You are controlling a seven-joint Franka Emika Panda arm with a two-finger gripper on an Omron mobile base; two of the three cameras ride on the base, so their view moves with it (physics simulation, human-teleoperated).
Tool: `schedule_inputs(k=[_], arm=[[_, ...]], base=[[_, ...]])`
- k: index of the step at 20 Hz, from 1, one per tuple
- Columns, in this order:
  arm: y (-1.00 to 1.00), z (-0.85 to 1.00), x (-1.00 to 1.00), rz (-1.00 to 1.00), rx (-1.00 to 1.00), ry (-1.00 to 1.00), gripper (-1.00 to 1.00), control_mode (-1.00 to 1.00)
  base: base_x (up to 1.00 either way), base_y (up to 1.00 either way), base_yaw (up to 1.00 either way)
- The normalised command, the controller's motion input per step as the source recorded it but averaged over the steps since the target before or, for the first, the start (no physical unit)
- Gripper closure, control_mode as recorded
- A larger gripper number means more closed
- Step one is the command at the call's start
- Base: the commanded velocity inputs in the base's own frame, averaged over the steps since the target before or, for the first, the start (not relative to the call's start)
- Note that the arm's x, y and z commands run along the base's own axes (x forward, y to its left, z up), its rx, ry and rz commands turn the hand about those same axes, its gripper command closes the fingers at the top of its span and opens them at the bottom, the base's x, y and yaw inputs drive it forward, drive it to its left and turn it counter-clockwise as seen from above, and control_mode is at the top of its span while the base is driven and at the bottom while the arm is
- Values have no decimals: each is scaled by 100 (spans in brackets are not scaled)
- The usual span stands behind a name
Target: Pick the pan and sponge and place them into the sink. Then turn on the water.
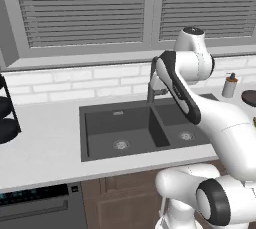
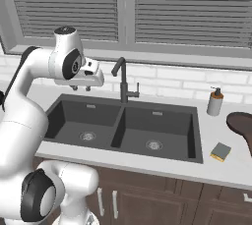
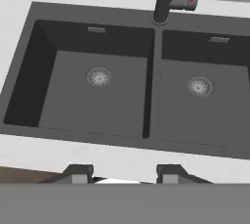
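gripper (image 2: 80, 88) raised above the left basin of the sink (image 2: 197, 135), looking down into it; jaws drawn in narrow, nothing between the fingertips (image 3: 80, 174); both basins bare but for their steel drains (image 3: 98, 77); faucet (image 2: 123, 82) upright behind the divider, spout hooked forward, side lever by its base; pan (image 2: 242, 126) on the counter to the right of the sink, cut off by the frame edge, its handle partly shown; sponge (image 2: 221, 152) flat on the counter just beside the sink's right rim and near the pan, apart from it; soap bottle (image 2: 215, 102) at the wall behind them.

judged stage: opening of the task, neither item yet lifted. risks from here: the long swing to the right could carry the wrist or forearm into the faucet spout, which stands between gripper and targets; descending with the jaws this narrow would push the sponge or pan rather than straddle it; the pan rim offers a thin shallow hold, so an off-centre grip may let it tilt or slip; pan and sponge lie close, so reaching for one may nudge the other; the bottle could be struck in mistake for the lever.
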Motion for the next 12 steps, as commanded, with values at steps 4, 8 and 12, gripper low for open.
schedule_inputs(k=[4,8,12], arm=[[0,0,-1,0,0,0,-100,100],[0,0,0,0,0,0,-100,100],[0,0,0,0,0,0,-100,100]], base=[[-8,0,0],[-37,0,3],[-40,-21,1]])
